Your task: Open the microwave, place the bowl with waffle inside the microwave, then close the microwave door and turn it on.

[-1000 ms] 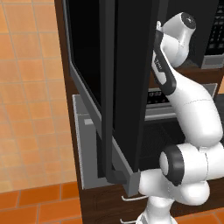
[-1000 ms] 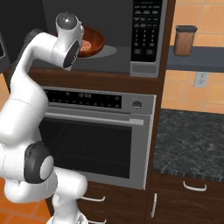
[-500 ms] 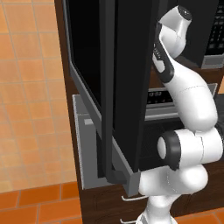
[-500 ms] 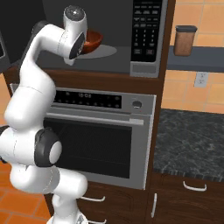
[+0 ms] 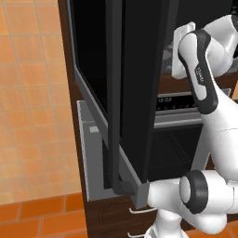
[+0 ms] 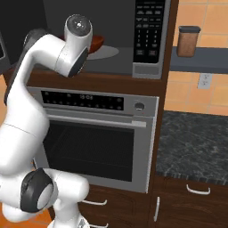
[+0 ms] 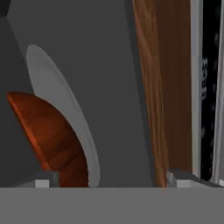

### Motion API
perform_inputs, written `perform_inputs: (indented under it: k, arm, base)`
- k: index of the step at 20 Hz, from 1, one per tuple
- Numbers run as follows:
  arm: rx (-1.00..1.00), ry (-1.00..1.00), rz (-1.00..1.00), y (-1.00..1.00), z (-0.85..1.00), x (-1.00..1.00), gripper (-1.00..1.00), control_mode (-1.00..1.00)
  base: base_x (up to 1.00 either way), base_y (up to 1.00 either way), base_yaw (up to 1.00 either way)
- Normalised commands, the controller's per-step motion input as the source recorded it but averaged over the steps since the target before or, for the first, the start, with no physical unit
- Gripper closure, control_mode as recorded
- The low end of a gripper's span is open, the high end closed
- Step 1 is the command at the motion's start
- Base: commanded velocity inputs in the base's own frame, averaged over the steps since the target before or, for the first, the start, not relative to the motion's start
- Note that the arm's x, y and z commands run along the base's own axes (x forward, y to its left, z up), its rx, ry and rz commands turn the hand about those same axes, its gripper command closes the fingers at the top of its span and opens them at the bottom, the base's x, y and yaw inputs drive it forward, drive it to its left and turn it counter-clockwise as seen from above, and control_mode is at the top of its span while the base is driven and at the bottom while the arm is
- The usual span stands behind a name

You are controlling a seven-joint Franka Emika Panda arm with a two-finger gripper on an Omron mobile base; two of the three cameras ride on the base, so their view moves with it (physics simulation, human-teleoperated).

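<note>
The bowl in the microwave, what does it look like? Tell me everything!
The bowl is reddish-brown with a wood-like grain and a rounded side. It sits upright on the pale round turntable plate inside the open microwave, to the left of the keypad. The robot's white arm hides part of it, and its inside cannot be seen. In the hand view, it lies beside one fingertip of the gripper, whose jaws are spread wide, not holding it.

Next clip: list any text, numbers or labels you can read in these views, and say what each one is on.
Nothing is legible.
Microwave keypad: rows of pale button marks, too small to read.
Oven control panel: a strip of small light marks, too blurred to read.
Robot arm: small dark lettering, too small to read.
</note>
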Motion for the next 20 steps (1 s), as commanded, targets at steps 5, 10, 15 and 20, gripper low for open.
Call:
perform_inputs:
  k: [5,10,15,20]
  arm:
    - [-0.09,-0.09,0.02,-0.05,0.17,-1.00,-1.00,-1.00]
    - [-0.10,-0.17,0.13,0.00,-0.01,-1.00,-1.00,-1.00]
    - [-0.05,-0.23,0.10,0.00,-0.19,-1.00,-1.00,-1.00]
    - [-0.16,-0.30,0.02,0.41,-0.34,-1.00,-1.00,-1.00]
  base:
    - [0.00,0.00,0.00]
    - [0.00,0.00,0.00]
    - [0.00,0.00,0.00]
    - [0.00,0.00,0.00]
